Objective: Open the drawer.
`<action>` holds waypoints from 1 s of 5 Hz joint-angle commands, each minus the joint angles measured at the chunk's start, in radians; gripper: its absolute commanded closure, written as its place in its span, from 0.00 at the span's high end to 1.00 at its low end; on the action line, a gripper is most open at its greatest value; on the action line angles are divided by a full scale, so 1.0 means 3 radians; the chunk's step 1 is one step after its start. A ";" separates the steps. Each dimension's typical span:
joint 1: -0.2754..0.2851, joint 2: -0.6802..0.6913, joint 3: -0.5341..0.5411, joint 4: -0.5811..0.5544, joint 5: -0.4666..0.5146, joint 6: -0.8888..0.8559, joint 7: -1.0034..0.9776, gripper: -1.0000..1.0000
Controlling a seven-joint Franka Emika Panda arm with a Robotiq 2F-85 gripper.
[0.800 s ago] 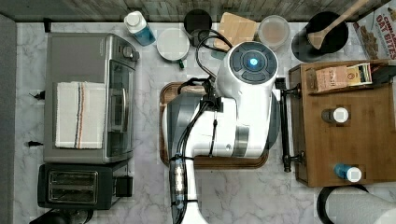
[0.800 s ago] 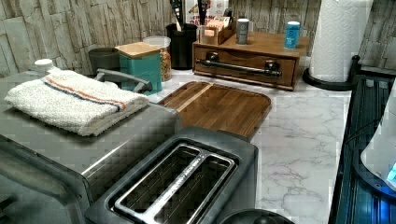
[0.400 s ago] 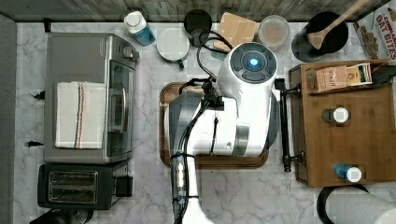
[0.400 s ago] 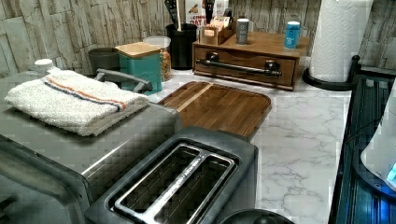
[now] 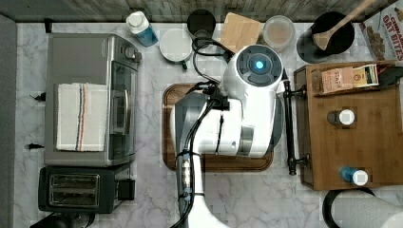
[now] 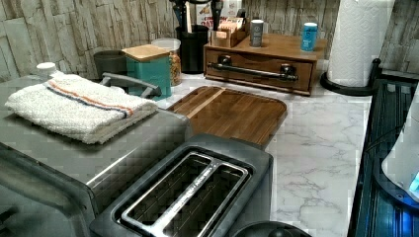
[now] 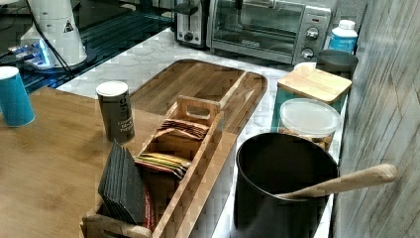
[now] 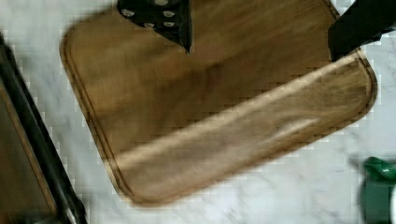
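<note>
Fingers (image 8: 259, 32) spread apart above the wooden tray (image 8: 219, 107) on the marble counter (image 5: 237, 199); drawer (image 6: 259, 69) closed.

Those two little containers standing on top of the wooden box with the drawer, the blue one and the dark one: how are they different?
The blue container is bright blue with a white cap; the dark container is grey-black with a pale lid and printing on its side. In the left view, the blue container stands near the right end of the organiser top, and the dark container stands nearer the tea-bag caddy. Both are small upright cylinders, set above the shut drawer.
</note>
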 commanded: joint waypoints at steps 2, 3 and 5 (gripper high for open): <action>-0.0455 -0.0102 -0.0356 -0.0607 -0.0326 0.0733 -0.1814 1.00; -0.0566 -0.0029 -0.0434 -0.0658 -0.0343 0.0973 -0.2210 1.00; -0.0614 -0.0081 -0.0416 -0.0928 -0.0409 0.1308 -0.2193 1.00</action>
